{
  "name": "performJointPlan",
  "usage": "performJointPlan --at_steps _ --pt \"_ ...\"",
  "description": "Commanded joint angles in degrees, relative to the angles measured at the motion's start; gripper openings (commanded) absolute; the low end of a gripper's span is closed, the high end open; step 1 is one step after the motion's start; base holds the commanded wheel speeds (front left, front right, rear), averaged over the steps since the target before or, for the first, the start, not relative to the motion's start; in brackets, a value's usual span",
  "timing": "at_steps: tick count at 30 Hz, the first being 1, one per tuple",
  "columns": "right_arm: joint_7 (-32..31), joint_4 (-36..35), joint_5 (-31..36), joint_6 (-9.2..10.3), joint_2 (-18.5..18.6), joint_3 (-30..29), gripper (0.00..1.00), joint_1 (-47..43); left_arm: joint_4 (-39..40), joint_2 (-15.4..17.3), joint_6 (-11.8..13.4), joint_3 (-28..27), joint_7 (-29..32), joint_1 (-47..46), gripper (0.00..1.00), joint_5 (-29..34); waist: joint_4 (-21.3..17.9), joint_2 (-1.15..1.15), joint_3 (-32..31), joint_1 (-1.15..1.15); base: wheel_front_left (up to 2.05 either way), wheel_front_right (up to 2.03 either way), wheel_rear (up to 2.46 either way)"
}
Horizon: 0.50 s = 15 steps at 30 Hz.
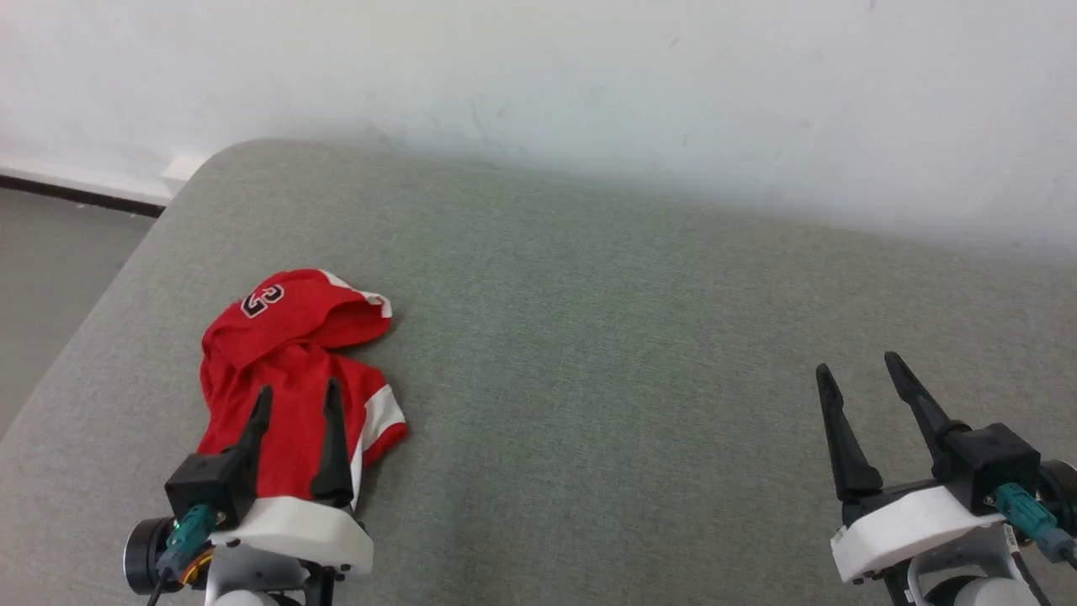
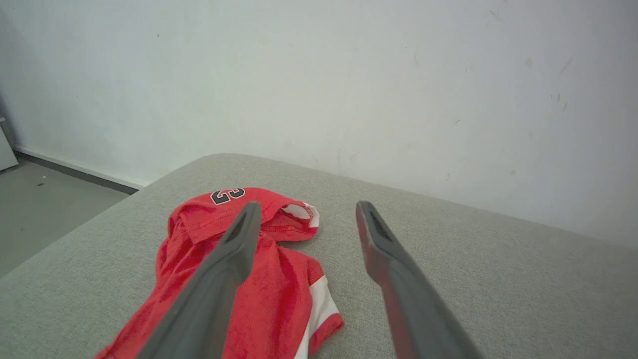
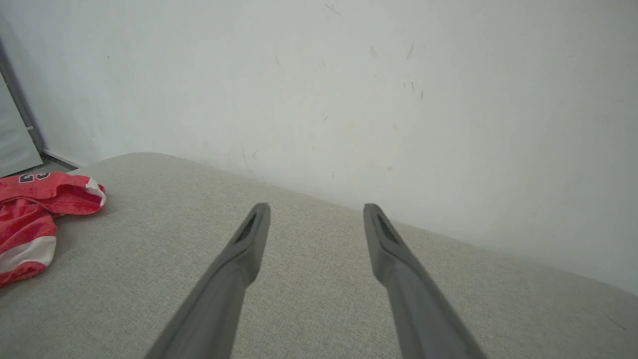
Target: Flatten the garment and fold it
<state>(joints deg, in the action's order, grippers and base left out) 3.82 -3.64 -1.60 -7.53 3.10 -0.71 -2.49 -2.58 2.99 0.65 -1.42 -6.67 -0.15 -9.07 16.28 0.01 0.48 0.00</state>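
The garment [image 1: 290, 362] is a bright red crumpled heap with a white band and a black-and-white number print, lying at the near left of the grey cushion. In the left wrist view the garment [image 2: 279, 279] lies under and left of the fingers. My left gripper [image 1: 299, 391] hovers over its near part, open, with nothing between the fingers. Far to the right, my right gripper [image 1: 856, 366] stands open over bare cushion. In the right wrist view the garment [image 3: 35, 219] sits at the far left edge, well apart from that gripper [image 3: 316, 212].
The grey fabric cushion [image 1: 606, 337] spreads wide, with its rounded left edge dropping to the floor [image 1: 50, 261]. A white wall [image 1: 589, 84] rises right behind the cushion's far edge.
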Motion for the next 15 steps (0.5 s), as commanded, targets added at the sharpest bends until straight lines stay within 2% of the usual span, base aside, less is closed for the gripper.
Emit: performJointPlan --at_steps 1,15 --pt "0.47 -0.47 -0.37 0.02 -0.10 0.07 1.00 -0.41 -0.24 -0.06 0.57 -0.36 -0.63 -0.39 1.00 -0.51 1.11 -0.01 0.27 0.00 0.00 0.00 0.00" --pt "0.91 -1.85 -0.77 0.03 -0.13 0.34 1.00 0.10 -0.93 -0.07 0.78 -3.38 -2.30 -1.03 1.00 -3.06 5.32 -0.01 2.57 0.00 0.00 0.00 0.00"
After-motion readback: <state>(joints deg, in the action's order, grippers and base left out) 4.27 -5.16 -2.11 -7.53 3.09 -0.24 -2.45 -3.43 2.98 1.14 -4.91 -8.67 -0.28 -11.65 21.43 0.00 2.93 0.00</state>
